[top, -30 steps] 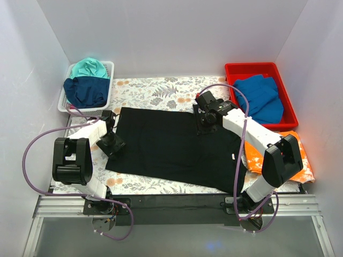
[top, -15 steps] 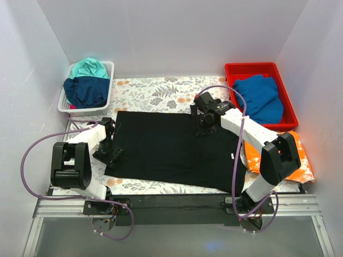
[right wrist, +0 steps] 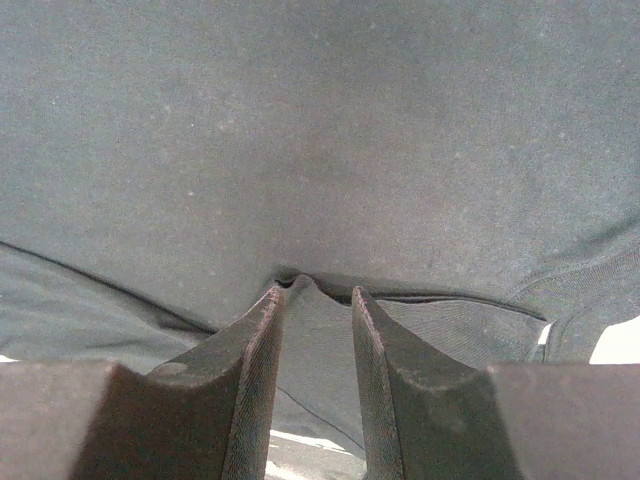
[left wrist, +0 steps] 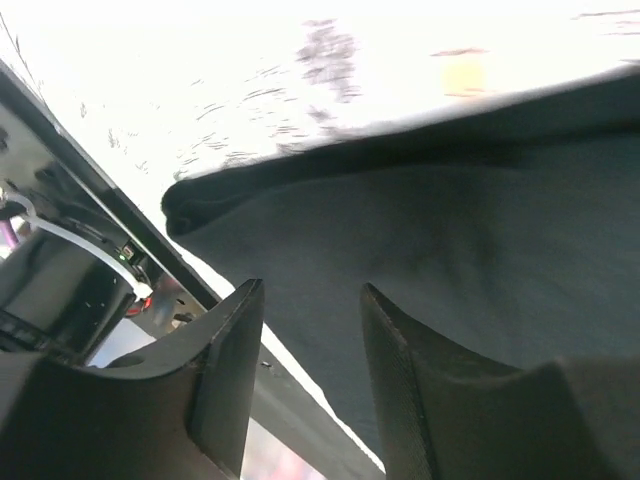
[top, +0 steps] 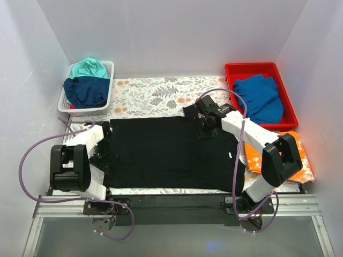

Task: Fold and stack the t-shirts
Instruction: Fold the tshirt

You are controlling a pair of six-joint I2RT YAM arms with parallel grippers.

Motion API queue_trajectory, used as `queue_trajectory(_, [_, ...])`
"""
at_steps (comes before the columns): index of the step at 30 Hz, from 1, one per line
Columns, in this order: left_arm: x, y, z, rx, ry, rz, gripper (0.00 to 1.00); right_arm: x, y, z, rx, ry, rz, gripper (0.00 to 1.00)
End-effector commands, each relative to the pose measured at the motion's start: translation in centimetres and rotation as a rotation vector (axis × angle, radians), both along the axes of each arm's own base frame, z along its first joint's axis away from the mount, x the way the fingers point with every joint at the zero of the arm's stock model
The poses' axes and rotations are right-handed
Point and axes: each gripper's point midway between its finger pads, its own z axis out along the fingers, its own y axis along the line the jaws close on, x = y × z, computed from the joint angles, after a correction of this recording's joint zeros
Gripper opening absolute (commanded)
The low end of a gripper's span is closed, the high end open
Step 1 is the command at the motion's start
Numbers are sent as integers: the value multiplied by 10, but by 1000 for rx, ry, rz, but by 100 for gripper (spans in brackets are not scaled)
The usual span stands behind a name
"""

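Observation:
The large black t-shirt (top: 161, 152) lies spread across the table, its small white label (top: 230, 156) near the right side. My left gripper (top: 102, 151) rests on its left edge. In the left wrist view its jaws (left wrist: 310, 290) stand apart, and the shirt's hem (left wrist: 450, 230) runs past the gap. My right gripper (top: 205, 127) sits at the shirt's far edge by the collar. Its jaws (right wrist: 316, 292) are apart, tips above the cloth (right wrist: 320, 130), with a small ridge puckered between them. A mottled orange t-shirt (top: 305, 166) lies at the right, partly under the right arm.
A red bin (top: 252, 66) at the back right holds a blue t-shirt (top: 262, 99). A white basket (top: 110, 67) at the back left holds a teal t-shirt (top: 88, 67) and a navy one (top: 86, 91). The flower-and-fern table cloth (top: 155, 91) covers the table; white walls enclose three sides.
The left gripper slid nearer and leftward and narrowed a little, and the shirt's left side came with it. The far edge now lies level. The right gripper shifted slightly nearer.

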Motion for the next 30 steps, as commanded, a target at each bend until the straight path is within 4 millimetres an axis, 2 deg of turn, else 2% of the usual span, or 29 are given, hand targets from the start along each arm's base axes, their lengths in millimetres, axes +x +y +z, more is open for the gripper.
queue_trajectory(1, [51,15,31,58,-196,-76,41,3,0,13,20,-47,10,40])
queue_trajectory(4, [86,19,53,68,-314,-152,42,6,2,16,22,-59,16,40])
queue_trajectory(5, [110,19,68,69,-407,-171,42,6,1,16,20,-60,18,40])
queue_trajectory(6, [119,20,76,72,-442,-203,43,8,2,17,18,-67,19,40])
queue_trajectory(7, [138,20,90,81,-514,-215,44,10,2,18,17,-71,19,40])
queue_trajectory(10, [159,21,97,82,-569,-258,45,12,2,19,15,-79,21,40])
queue_trajectory(11, [172,20,100,81,-602,-264,45,13,3,19,18,-82,22,40])
queue_trajectory(13, [182,20,88,82,-581,-273,44,15,5,19,21,-85,25,40])
queue_trajectory(14, [196,23,90,101,-615,-276,43,16,6,19,27,-91,27,40])
queue_trajectory(16, [208,24,80,109,-622,-287,43,17,8,19,31,-93,30,40])
queue_trajectory(17, [223,26,81,124,-668,-286,43,19,9,20,39,-97,31,40])
queue_trajectory(20, [248,30,77,159,-716,-285,43,21,11,20,43,-102,36,40])
queue_trajectory(22, [260,36,77,197,-727,-279,43,22,12,19,42,-103,37,40])
queue_trajectory(23, [263,39,68,208,-707,-277,43,22,13,19,46,-102,40,40])
queue_trajectory(30, [287,50,41,267,-668,-372,42,19,12,13,45,-88,37,39])
